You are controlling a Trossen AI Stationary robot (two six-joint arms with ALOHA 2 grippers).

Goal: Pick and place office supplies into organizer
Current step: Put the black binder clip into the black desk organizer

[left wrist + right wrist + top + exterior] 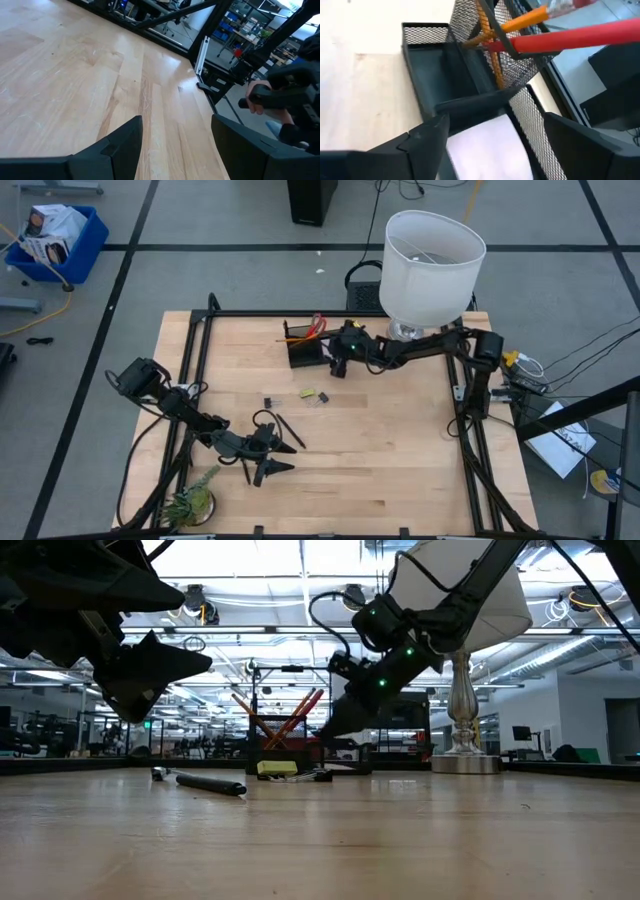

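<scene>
Wooden bench under me, my right tool hangs open over the organizer, where scissors, pencils and a pale pad already sit. A pen, eraser and clips remain out. My left tool gapes empty; the organizer's compartments are in view.

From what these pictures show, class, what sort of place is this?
Probably a robotics lab or workshop: a framed wooden table on a tape-marked floor, with open-ceiling strip lights and equipment racks behind.
</scene>
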